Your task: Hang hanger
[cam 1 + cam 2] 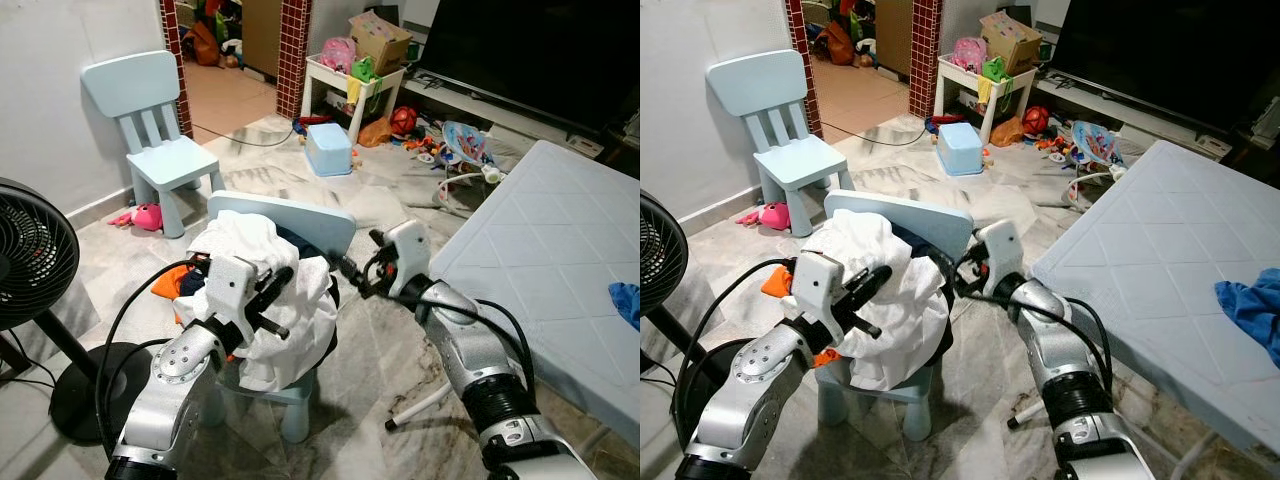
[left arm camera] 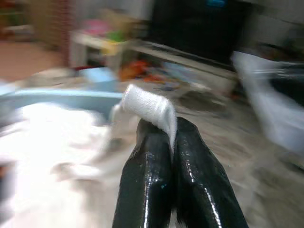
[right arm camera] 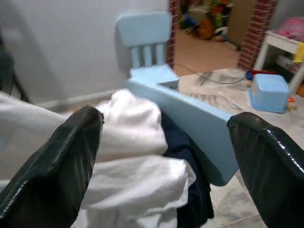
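A heap of white clothes (image 1: 290, 300) lies on a small light-blue chair (image 1: 300, 215) just in front of me, with a dark navy garment (image 3: 183, 147) under it. My left gripper (image 1: 280, 300) is at the near left side of the heap. In the left wrist view its fingers (image 2: 190, 161) are pressed together, pinching a fold of white cloth (image 2: 147, 107). My right gripper (image 1: 350, 270) is open beside the chair's back on the right. It points at the heap and holds nothing.
A black standing fan (image 1: 30, 250) is close on the left. A second blue chair (image 1: 150, 110) stands by the wall. A white table (image 1: 540, 240) on the right carries a blue cloth (image 1: 628, 300). Toys and a blue bin (image 1: 328, 148) litter the far floor.
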